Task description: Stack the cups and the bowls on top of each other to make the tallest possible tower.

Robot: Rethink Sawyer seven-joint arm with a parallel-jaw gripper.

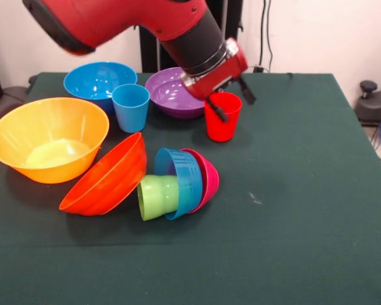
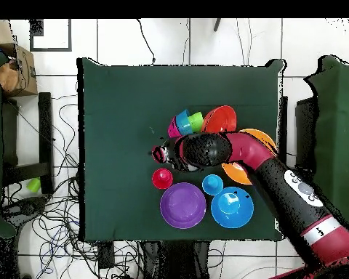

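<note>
- My end effector (image 1: 230, 107) hangs in front of the glossy red plastic cup (image 1: 222, 118), with both dark fingers outside the rim; the fingers look spread and not yet clenched, so I grasp nothing.
- This red cup stands upright near the far edge of the bench (image 1: 305, 190), just beside the round purple plastic bowl (image 1: 171, 94).
- The light blue plastic cup (image 1: 131, 107) and the large blue plastic bowl (image 1: 95, 81) stand further along the same far edge.
- The very large yellow-orange plastic bowl (image 1: 47, 136) sits upright at the side edge of the bench, and the red-orange plastic bowl (image 1: 108, 178) leans on its side against it.
- The tower is down, I judge: the lime green cup (image 1: 157, 197), the small blue bowl (image 1: 183, 181) and the small magenta bowl (image 1: 206, 178) lie nested on their side in the middle.
- To do this step well, I should close firmly on the cup wall, lift straight up, and avoid pushing the purple bowl.
</note>
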